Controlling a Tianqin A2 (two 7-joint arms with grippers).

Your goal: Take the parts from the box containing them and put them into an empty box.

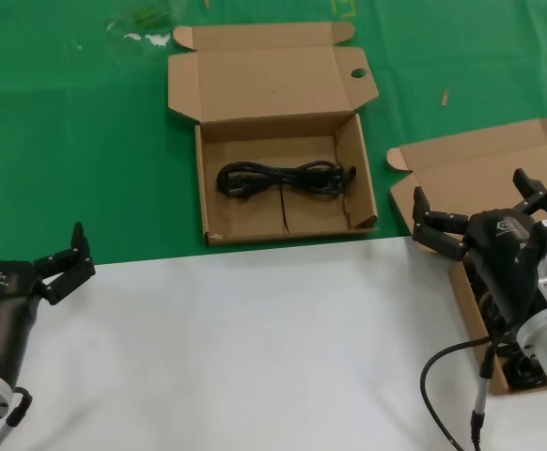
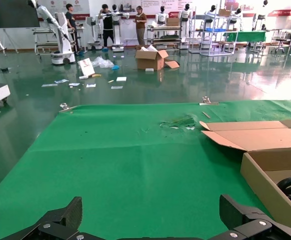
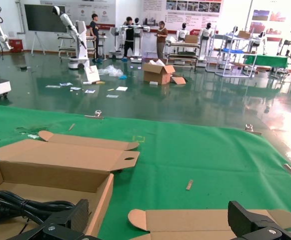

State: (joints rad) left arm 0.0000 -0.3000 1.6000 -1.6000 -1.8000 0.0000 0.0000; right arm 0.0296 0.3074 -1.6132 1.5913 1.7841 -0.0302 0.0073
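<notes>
A glossy dark-green floor [image 2: 150, 75] reflects bright light. People [image 3: 160, 35] stand by racks along the far wall, near scattered papers [image 2: 88, 82].

No text is legible anywhere. White marks on the left gripper [image 1: 65, 267] and distant wall posters [image 3: 183, 7] cannot be read.

brown boxes [image 1: 278, 174] | black cable [image 1: 283, 178] | green cloth [image 1: 67, 141] | white table [image 1: 255, 348]
</notes>
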